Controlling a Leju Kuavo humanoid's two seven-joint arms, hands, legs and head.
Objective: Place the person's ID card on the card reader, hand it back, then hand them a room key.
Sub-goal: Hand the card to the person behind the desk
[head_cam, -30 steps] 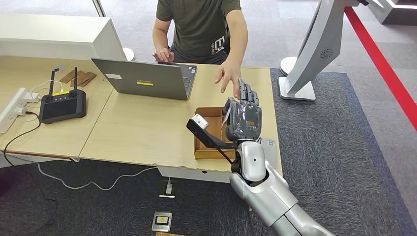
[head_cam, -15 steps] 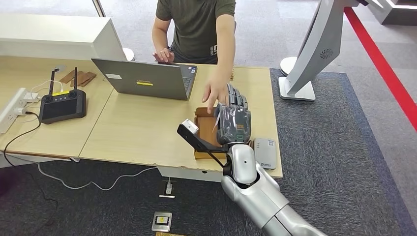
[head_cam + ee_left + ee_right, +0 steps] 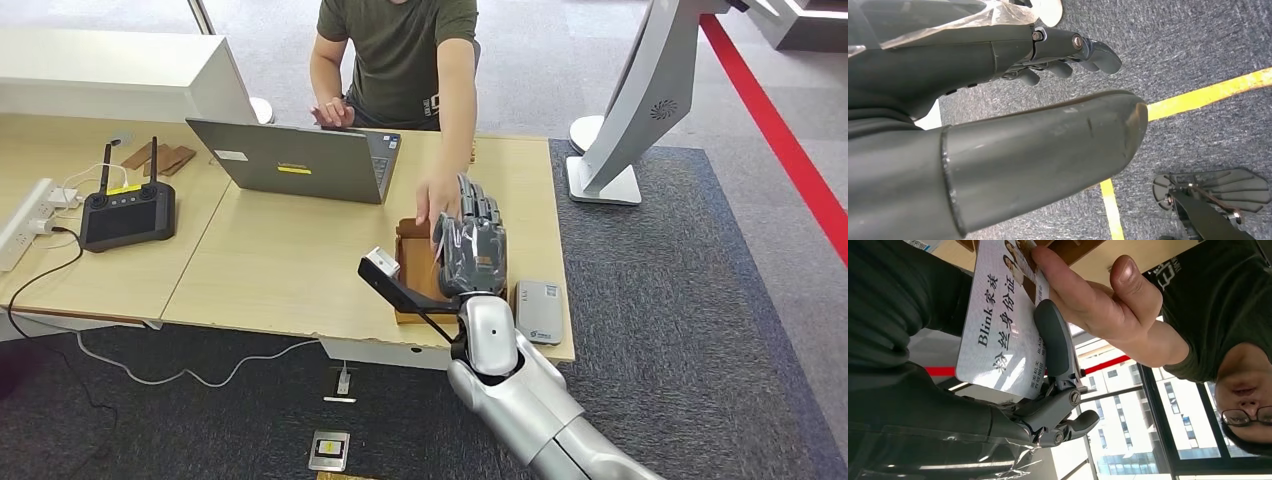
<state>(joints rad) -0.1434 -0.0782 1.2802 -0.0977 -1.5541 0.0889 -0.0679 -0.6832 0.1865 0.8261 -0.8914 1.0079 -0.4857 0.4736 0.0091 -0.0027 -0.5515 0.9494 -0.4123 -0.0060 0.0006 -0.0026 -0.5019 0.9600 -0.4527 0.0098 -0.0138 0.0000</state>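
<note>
My right hand hovers over a shallow brown box near the desk's front edge. It pinches the white ID card between thumb and fingers. The card carries printed characters and a photo. A person across the desk reaches over, and their hand touches the card's far end. In the head view the person's hand meets my fingers. The grey card reader lies on the desk just right of my wrist. My left hand hangs over the carpet, holding nothing.
An open laptop stands in front of the person. A black remote controller and a white power strip lie at the desk's left. A white machine column stands on the carpet to the right.
My right hand moved left and came back over the brown box with the card, uncovering the card reader. The person's hand came down and now touches the card.
</note>
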